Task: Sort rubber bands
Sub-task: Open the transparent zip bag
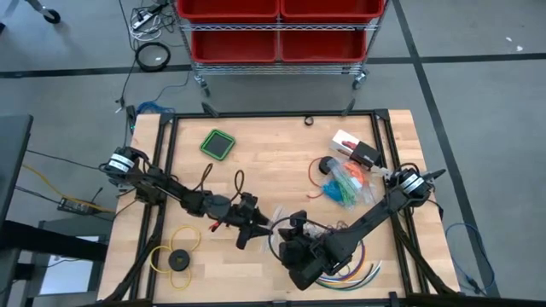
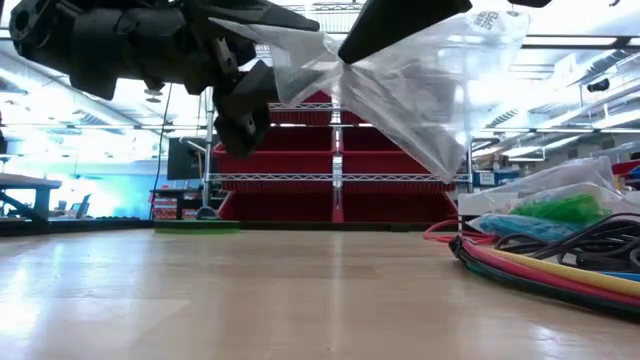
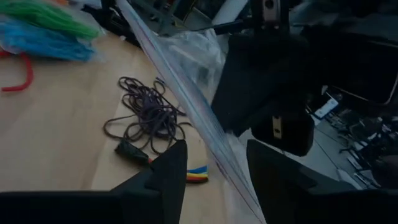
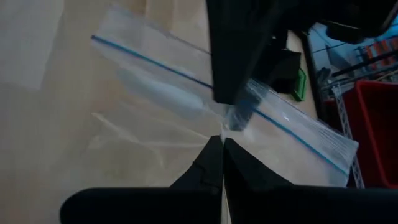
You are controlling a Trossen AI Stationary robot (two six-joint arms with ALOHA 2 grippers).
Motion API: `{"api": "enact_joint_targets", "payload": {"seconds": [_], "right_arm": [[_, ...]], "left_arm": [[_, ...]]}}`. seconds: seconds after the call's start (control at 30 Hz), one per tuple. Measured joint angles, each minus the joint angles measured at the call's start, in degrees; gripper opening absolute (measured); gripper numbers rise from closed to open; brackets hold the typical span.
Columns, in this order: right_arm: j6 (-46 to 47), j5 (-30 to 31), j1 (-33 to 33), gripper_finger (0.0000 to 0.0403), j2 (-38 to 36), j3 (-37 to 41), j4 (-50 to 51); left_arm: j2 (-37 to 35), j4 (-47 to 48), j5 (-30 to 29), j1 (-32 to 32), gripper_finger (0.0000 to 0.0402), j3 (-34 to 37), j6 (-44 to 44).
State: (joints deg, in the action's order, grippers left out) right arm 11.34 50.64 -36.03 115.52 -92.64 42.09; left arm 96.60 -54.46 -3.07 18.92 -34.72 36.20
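Observation:
A clear zip bag (image 1: 275,223) hangs above the table's near middle between my two grippers. My right gripper (image 4: 222,146) is shut on it. My left gripper (image 3: 214,180) is open, and the bag's zip edge (image 3: 205,130) runs between its fingers. Green and blue rubber bands (image 1: 345,183) lie in clear bags at the right. A dark purple bunch (image 3: 146,115) lies loose on the wood beside the bag. My right gripper pinches the bag between its two fingertips at a crumpled spot just under the zip edge (image 4: 235,119), about midway along it. The fingers slant down at it. The bag (image 2: 420,90) hangs clear of the table and fans out to both sides. Whether my left gripper touches the zip edge, I cannot tell.
Long multicoloured cables (image 1: 358,271) curve along the near right. A yellow ring with a black disc (image 1: 175,256) lies near left. A green square (image 1: 217,143) sits far left and a small box (image 1: 358,152) far right. Red bins (image 1: 277,30) stand beyond the far edge.

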Motion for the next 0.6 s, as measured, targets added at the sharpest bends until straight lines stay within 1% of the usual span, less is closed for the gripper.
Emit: {"api": "enact_joint_targets", "payload": {"seconds": [0.2, 0.27, 0.3, 0.37, 0.47, 0.5, 0.53, 0.6], "right_arm": [[0.41, 0.60, 0.70, 0.0000, 0.00, 0.00, -0.41], [0.43, -0.07, 0.75, 0.0000, 0.00, 0.00, -0.44], [0.51, -0.67, 0.72, 0.0000, 0.00, 0.00, -0.46], [1.09, -1.57, 0.68, 0.0000, 0.00, 0.00, -0.48], [2.08, -3.10, 0.65, 0.0000, 0.00, 0.00, -1.09], [2.53, -3.65, 0.66, 0.0000, 0.00, 0.00, -1.16], [3.00, -4.06, 0.66, 0.0000, 0.00, 0.00, -1.27], [4.09, -4.29, 0.68, 0.0002, 0.00, -0.37, -1.15]], "left_arm": [[0.00, 0.12, -0.17, 0.85, 0.0173, 0.00, -1.12], [0.00, 0.42, -0.23, 1.04, 0.0163, -0.02, -2.44], [0.00, 0.87, -0.23, 1.14, 0.0153, -0.02, -3.48], [0.00, 2.24, -0.26, 1.33, 0.0120, -0.02, -5.45], [0.00, 4.13, -0.24, 1.45, 0.0042, -0.02, -7.50], [0.00, 4.15, -0.24, 1.52, 0.0022, -0.02, -8.09], [0.00, 4.13, -0.23, 1.68, 0.0013, -0.02, -8.92], [0.00, 3.98, -0.25, 1.86, 0.0012, -0.03, -10.33]]}}
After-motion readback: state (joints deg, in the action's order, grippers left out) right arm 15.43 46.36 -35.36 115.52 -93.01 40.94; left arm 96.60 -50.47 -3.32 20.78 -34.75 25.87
